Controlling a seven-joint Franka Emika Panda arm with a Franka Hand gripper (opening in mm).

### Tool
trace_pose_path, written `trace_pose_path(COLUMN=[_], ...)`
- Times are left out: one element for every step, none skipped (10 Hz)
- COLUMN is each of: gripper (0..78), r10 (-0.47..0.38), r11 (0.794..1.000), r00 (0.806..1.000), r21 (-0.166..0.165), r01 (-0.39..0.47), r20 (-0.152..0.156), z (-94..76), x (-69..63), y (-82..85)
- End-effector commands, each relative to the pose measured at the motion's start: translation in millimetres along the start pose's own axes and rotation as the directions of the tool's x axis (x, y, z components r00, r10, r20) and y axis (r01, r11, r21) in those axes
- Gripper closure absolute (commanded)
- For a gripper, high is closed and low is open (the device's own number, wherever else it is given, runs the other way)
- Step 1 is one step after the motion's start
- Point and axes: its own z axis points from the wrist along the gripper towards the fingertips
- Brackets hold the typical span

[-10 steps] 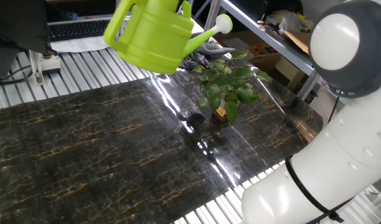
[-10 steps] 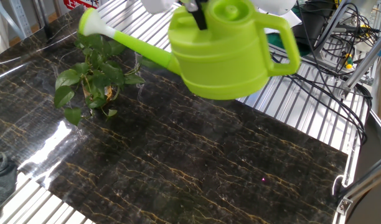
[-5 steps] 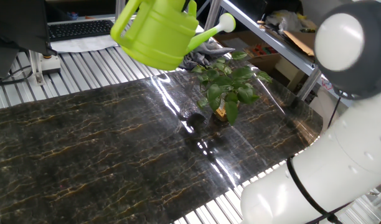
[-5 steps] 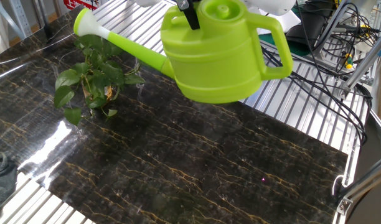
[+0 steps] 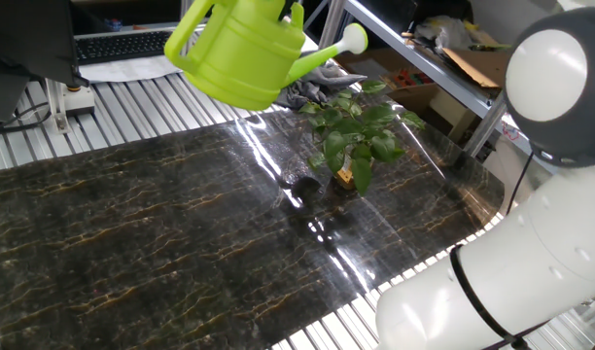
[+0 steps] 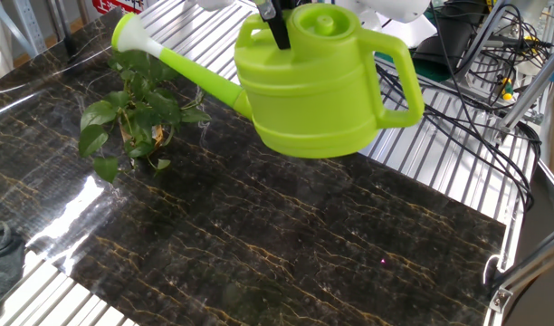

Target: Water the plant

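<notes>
The gripper (image 6: pixel 275 20) holds the watering can (image 6: pixel 318 86) by its top, fingers clamped on the upper rim or handle, so the can hangs in the air with its spout (image 6: pixel 168 54) aimed at the plant (image 6: pixel 132 109). The white rose at the spout tip sits above the leaves, likely lined up for pouring; no water is visible. The plant stands on the dark marble-look table (image 5: pixel 132 224), near its far edge. One fixed view shows the yellow-orange tag (image 5: pixel 344 177) at the plant's base; the other fixed view shows the black fingers on the can and the handle loop clearly.
</notes>
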Motion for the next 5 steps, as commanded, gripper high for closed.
trace_pose_path(gripper=[76.4, 76.4, 76.4, 76.4, 76.4], r10=[0.043, 0.051, 0.058, 0.068, 0.067], r11=[0.999, 0.999, 0.998, 0.998, 0.997], r00=[0.999, 0.999, 0.998, 0.997, 0.996], r21=[-0.013, -0.001, 0.01, 0.021, 0.027], r01=[-0.042, -0.051, -0.058, -0.067, -0.066], r20=[0.015, -0.014, -0.027, -0.046, -0.052], z=[-8.4, -9.2, -9.2, -9.0, -9.0], x=[5.8, 5.3, 5.1, 5.2, 5.2], y=[2.5, 3.2, 3.2, 3.1, 3.0])
